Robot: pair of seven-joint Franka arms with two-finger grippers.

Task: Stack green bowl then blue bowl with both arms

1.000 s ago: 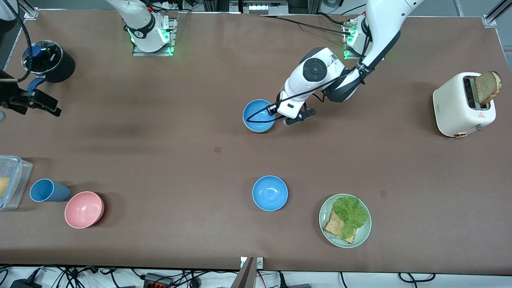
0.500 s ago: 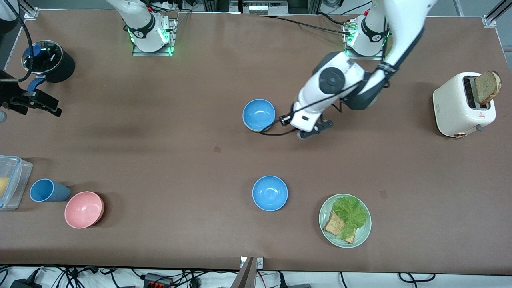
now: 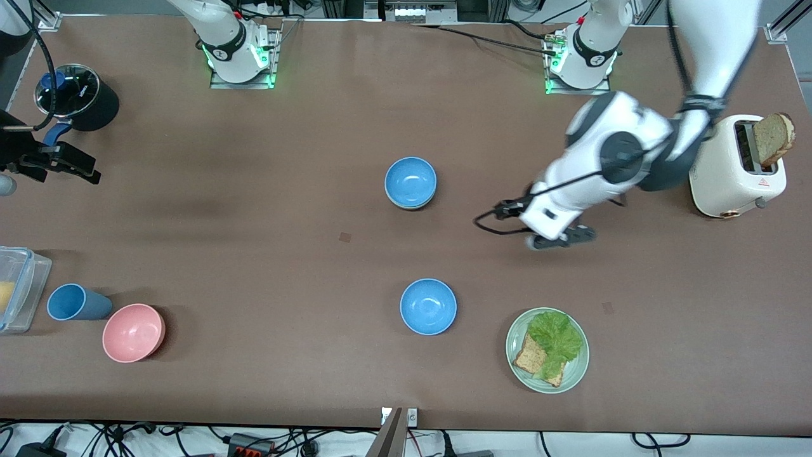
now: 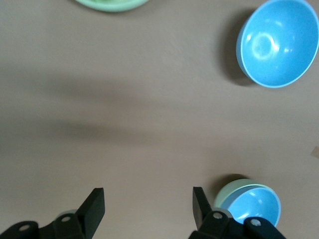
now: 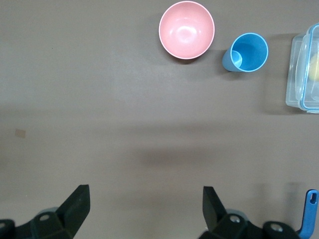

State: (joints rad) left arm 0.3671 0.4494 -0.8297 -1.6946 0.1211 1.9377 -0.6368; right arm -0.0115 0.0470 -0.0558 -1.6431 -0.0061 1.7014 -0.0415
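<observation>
Two bowls now sit nested mid-bench: the blue bowl [image 3: 410, 181] rests inside the green bowl [image 4: 228, 191], whose pale rim shows only as a sliver in the left wrist view. The left end effector [image 3: 558, 239] has let go and hangs with its fingers spread and empty over bare bench [image 3: 266, 254], between the stack and the toaster [image 3: 733, 166]. Judging by this, the stacking itself looks finished, and what remains is for the arm to clear away.

A second ago the left end effector was right at the stack's rim, with its cable looped across the blue bowl. Half a second ago it had drawn just clear of the rim. Now it is well apart from the stack, toward the left arm's end of the bench, and the stack has not shifted.

The right end effector [image 3: 51, 166] waits at the right arm's end of the bench beside the dark pot [image 3: 79, 98], its fingers wide apart with nothing between them. The second blue bowl [image 3: 428, 306], the pink bowl [image 3: 133, 332], the blue cup [image 3: 75, 302] and the green plate [image 3: 574, 371] lie nearer the front camera, unmoved.
</observation>
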